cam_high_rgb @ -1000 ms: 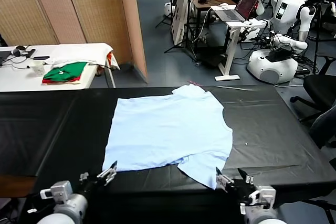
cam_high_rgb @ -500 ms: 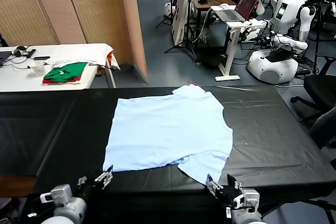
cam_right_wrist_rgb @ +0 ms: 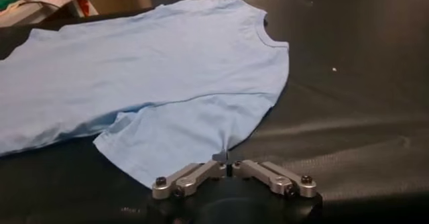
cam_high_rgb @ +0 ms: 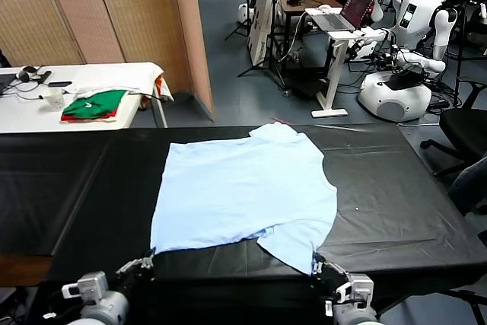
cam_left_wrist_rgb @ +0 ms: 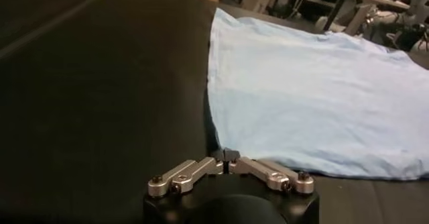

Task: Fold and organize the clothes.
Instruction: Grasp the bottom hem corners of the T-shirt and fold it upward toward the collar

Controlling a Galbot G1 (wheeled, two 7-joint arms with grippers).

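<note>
The clothes (cam_high_rgb: 243, 188), one light-blue short-sleeved T-shirt, lie spread flat on the black table (cam_high_rgb: 84, 188), collar toward the far right. My left gripper (cam_high_rgb: 146, 262) sits at the near left hem corner, and its jaws meet on that corner (cam_left_wrist_rgb: 225, 157). My right gripper (cam_high_rgb: 319, 266) is at the near right sleeve. It is shut on the sleeve edge, and the fabric puckers up into the pinch (cam_right_wrist_rgb: 223, 157). The shirt (cam_left_wrist_rgb: 315, 91) fills the right half of the left wrist view, and the right wrist view shows its body and collar (cam_right_wrist_rgb: 174, 71).
A white side table (cam_high_rgb: 30, 116) at the back left holds folded green-and-red garments (cam_high_rgb: 95, 104). A wooden screen (cam_high_rgb: 114, 13) stands behind it. A laptop stand (cam_high_rgb: 342, 24), another robot (cam_high_rgb: 407, 43) and a black chair (cam_high_rgb: 464, 123) stand past the table's far right.
Both grippers have gone from open to shut on the shirt's near edge. The shirt still lies as before.
</note>
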